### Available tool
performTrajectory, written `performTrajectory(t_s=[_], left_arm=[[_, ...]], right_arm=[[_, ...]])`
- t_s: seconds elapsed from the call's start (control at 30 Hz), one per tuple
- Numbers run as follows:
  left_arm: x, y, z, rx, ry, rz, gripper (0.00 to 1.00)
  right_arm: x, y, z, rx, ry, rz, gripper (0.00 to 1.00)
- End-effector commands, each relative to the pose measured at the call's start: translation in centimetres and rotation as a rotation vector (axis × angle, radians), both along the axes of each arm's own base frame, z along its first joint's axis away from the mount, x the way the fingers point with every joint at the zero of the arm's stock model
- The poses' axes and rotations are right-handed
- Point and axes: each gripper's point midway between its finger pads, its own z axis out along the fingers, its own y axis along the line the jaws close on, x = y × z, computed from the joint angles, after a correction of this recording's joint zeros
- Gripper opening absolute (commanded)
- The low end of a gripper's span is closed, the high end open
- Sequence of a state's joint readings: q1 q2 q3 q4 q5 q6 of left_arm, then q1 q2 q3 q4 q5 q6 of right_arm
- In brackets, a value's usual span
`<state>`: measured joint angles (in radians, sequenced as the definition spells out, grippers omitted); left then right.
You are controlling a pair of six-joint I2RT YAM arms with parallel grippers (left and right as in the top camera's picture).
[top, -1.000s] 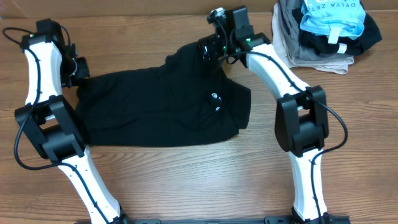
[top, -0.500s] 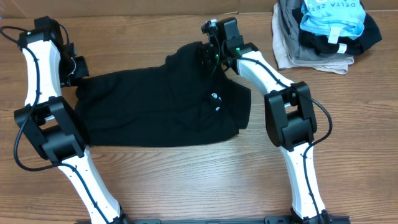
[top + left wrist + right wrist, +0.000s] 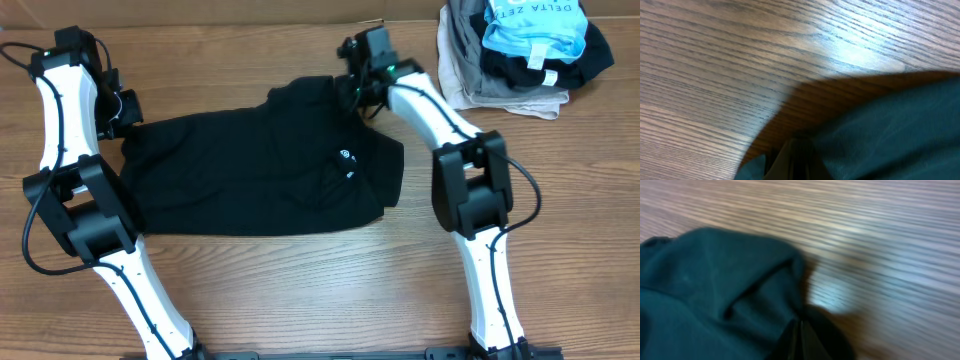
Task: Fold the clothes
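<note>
**A:** Quick headcount, anyone? What's actually on that table?

**B:** Standing right by it, lol. One table. Two robot arms, the left arm and the right arm. One gripper each, so two: left gripper and right gripper. One black T-shirt, with one white logo print that shows as two tiny marks.

**A:** And the heap in the corner?

**B:** One pile. There's one light-blue garment on top. Under it are grey, beige and black layers, at least one of each. They're too bunched up for an exact count.
</note>
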<state>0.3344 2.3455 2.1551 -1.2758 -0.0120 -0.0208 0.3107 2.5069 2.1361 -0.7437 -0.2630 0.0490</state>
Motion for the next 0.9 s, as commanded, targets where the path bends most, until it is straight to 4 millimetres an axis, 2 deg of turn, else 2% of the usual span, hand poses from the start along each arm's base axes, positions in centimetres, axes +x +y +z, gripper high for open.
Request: performTrajectory(t_s=[0.0,0.1,0.17,0.3,0.47,0.5,0.53,0.63,0.73,0.87], left_arm=[[0.5,0.1,1.7,0.011,-0.041,0.008,0.04],[0.4,0.1,1.6,0.011,-0.038,0.008,0.04],[0.4,0.1,1.6,0.01,-0.037,0.008,0.04],[0.4,0.1,1.7,0.011,-0.04,0.008,0.04],[0.4,0.1,1.7,0.01,-0.039,0.008,0.04],[0.4,0.1,1.7,0.01,-0.04,0.008,0.04],[0.4,0.1,1.7,0.011,-0.04,0.008,0.04],[0.6,0.2,1.7,0.012,-0.045,0.008,0.04],[0.7,0.2,1.7,0.014,-0.053,0.009,0.04],[0.9,0.2,1.7,0.013,-0.059,0.009,0.04]], right_arm=[[1.6,-2.2,7.7,0.003,-0.102,0.0,0.04],[-0.2,-2.9,9.7,-0.025,-0.049,0.02,0.04],[-1.7,-3.2,9.8,-0.036,0.011,0.024,0.04],[-5.7,-2.0,7.5,-0.08,0.163,0.076,0.04],[-10.3,0.5,4.3,-0.157,0.287,0.186,0.04],[-11.2,0.9,3.7,-0.174,0.31,0.206,0.09],[-11.8,1.0,3.4,-0.192,0.324,0.214,0.25],[-12.6,0.8,3.1,-0.237,0.34,0.22,0.51],[-11.4,1.2,4.1,-0.224,0.287,0.206,0.57],[-8.4,0.7,5.0,-0.274,0.158,0.166,0.75]])
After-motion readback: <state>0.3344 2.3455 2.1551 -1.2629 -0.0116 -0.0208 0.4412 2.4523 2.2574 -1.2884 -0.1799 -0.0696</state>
